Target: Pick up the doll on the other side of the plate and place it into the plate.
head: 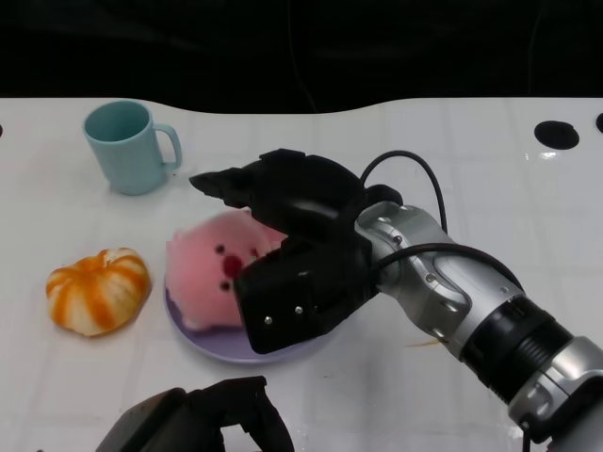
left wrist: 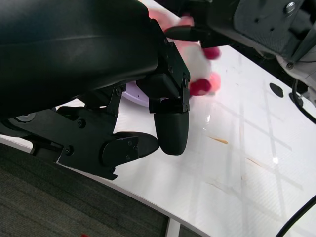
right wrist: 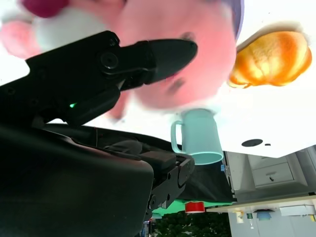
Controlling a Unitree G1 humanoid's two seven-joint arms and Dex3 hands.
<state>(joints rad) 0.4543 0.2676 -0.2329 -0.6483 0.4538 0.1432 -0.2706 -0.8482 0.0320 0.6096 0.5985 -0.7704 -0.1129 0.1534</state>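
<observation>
The pink plush doll lies on the lilac plate in the middle of the table, face toward me. My right hand reaches in from the right and opens over the doll. In the right wrist view a black finger lies across the blurred pink doll. My left hand hovers at the front edge, fingers curled in with nothing in them. The left wrist view shows that hand near the plate and doll.
A light blue mug stands at the back left. An orange pumpkin toy sits left of the plate. A black round hole marks the table's far right. The table's front edge is just beneath my left hand.
</observation>
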